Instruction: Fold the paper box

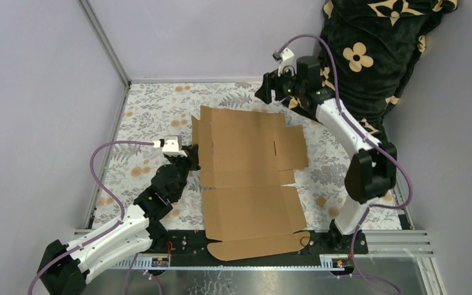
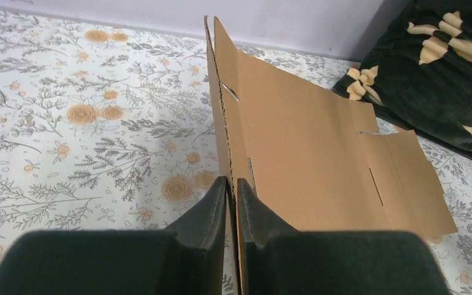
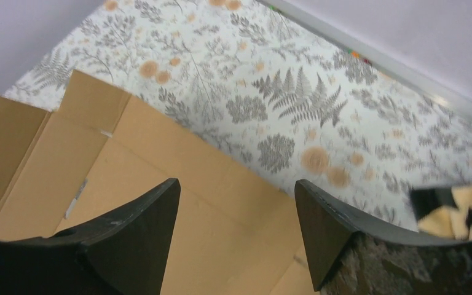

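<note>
The paper box (image 1: 252, 178) is a brown die-cut cardboard sheet lying mostly flat in the middle of the table, its near flap hanging over the front rail. My left gripper (image 1: 192, 153) is shut on the box's left side flap, which stands upright between the fingers in the left wrist view (image 2: 221, 110); the gripper (image 2: 232, 181) pinches the flap's edge. My right gripper (image 1: 264, 92) is open and empty, held above the box's far right edge. In the right wrist view the gripper (image 3: 236, 187) is above the cardboard (image 3: 160, 160).
The table has a floral cloth (image 1: 153, 110). A dark blanket with cream flowers (image 1: 375, 49) is piled at the back right, next to the right arm. Grey walls enclose the left and back. A metal rail (image 1: 252, 249) runs along the near edge.
</note>
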`<state>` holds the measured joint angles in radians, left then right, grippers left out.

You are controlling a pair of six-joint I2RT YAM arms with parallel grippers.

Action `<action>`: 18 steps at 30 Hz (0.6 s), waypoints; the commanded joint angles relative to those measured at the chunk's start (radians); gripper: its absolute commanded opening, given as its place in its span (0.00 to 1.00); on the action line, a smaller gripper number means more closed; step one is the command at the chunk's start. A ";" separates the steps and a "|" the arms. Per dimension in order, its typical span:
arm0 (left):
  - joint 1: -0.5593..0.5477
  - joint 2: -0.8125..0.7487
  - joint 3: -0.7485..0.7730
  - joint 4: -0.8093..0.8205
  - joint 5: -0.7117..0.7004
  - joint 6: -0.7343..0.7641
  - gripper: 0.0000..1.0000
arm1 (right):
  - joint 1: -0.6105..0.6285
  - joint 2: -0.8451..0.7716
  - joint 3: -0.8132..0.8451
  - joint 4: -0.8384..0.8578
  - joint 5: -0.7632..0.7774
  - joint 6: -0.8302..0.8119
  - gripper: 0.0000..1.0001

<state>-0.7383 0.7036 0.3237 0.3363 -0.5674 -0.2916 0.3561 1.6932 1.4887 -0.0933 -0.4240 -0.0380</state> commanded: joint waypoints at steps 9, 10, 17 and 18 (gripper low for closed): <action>-0.017 0.041 0.158 -0.056 -0.026 0.091 0.17 | -0.151 0.484 0.513 -0.118 -0.650 -0.052 0.78; -0.017 0.045 0.175 -0.070 -0.022 0.099 0.17 | -0.157 0.513 0.534 -0.106 -0.683 -0.035 0.78; -0.021 0.111 0.263 -0.122 -0.007 0.152 0.17 | -0.159 0.649 0.579 0.072 -0.800 0.113 0.78; -0.021 0.121 0.275 -0.127 -0.008 0.161 0.17 | -0.159 0.658 0.565 0.140 -0.810 0.146 0.78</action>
<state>-0.7506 0.7959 0.5446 0.2283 -0.5682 -0.1913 0.1940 2.3386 2.0224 -0.1558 -1.0973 -0.0204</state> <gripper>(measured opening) 0.173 0.777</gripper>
